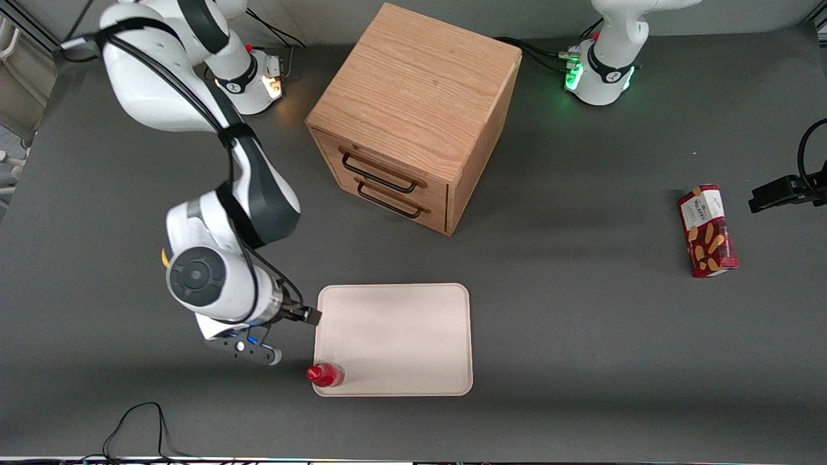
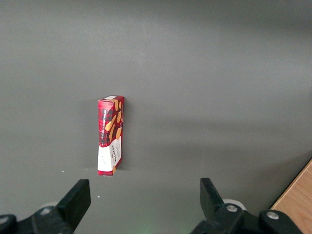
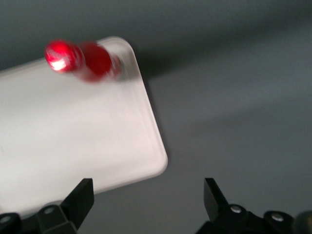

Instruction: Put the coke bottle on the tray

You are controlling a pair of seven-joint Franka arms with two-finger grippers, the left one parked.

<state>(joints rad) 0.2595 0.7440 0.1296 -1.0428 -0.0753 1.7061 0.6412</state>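
Note:
The coke bottle (image 1: 325, 374), small and red with a red cap, stands upright on the cream-white tray (image 1: 394, 336), in the corner nearest the front camera at the working arm's end. My right gripper (image 1: 292, 328) hovers just off that end of the tray, a little farther from the camera than the bottle and apart from it. The right wrist view shows the bottle (image 3: 85, 61) on the tray (image 3: 73, 141), with my gripper (image 3: 148, 197) open and only grey table and the tray's corner between its fingers (image 3: 83, 195).
A wooden two-drawer cabinet (image 1: 413, 116) stands farther from the camera than the tray. A red snack box (image 1: 707, 230) lies toward the parked arm's end, also in the left wrist view (image 2: 111, 135). A black cable (image 1: 139, 420) loops near the table's front edge.

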